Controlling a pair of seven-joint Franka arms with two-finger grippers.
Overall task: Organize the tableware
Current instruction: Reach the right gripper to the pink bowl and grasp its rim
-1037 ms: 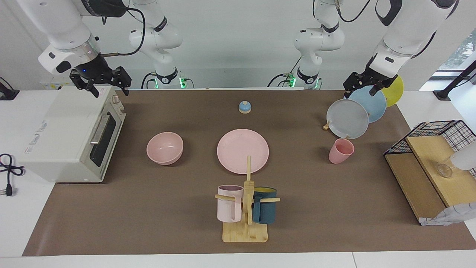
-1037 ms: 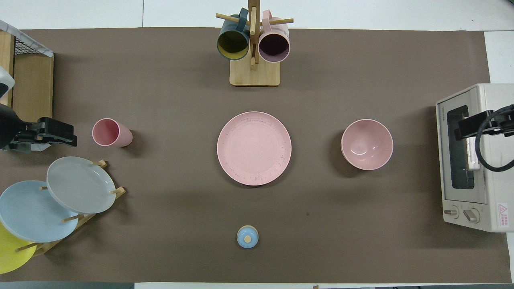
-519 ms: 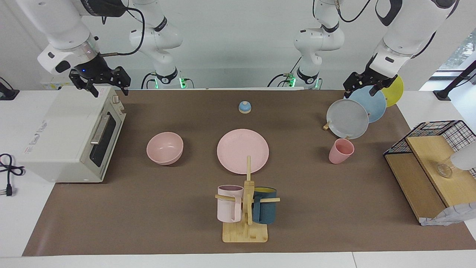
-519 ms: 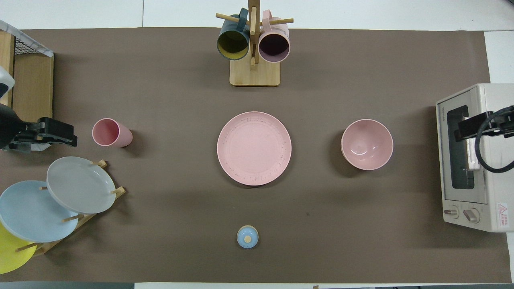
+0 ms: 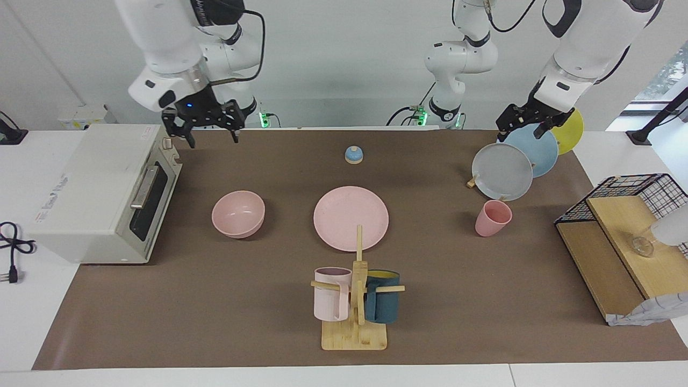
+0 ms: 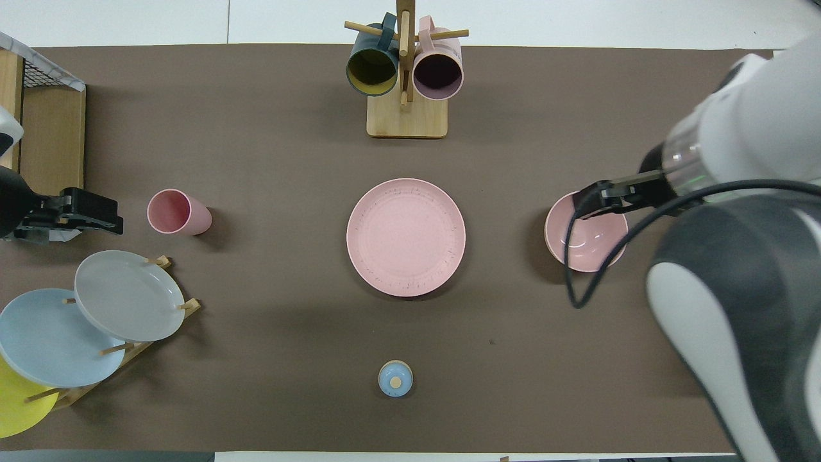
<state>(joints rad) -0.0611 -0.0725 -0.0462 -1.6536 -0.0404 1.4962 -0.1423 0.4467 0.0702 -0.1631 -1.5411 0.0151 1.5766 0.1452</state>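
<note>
Plate lies flat at the tabletop centre. Bowl sits beside it twd the right arm's end, upright, apart from the plate. Cup stands beside the plate twd the left arm's end, well apart from it, mouth up.

Right gripper is up in the air w/ jaws wide, holding nothing; in the facing view it hangs over the tabletop's edge nearest the robots, just beside the oven's corner. From overhead the right gripper covers part of the bowl's rim but is clearly raised, not touching.

Left gripper hangs in the air at the tabletop's left-arm end, level w/ the cup, jaws wide, nothing in them; arm waits.

Rack holds grey, blue & yellow plates on edge, nearer the robots than the cup. Mug tree w/ a pale pink & a teal mug stands at the mid of the edge farthest from the robots. Small blue knob sits near the robots' edge, in line w/ the plate. Wire-and-wood shelf is at the tabletop's left-arm end.
</note>
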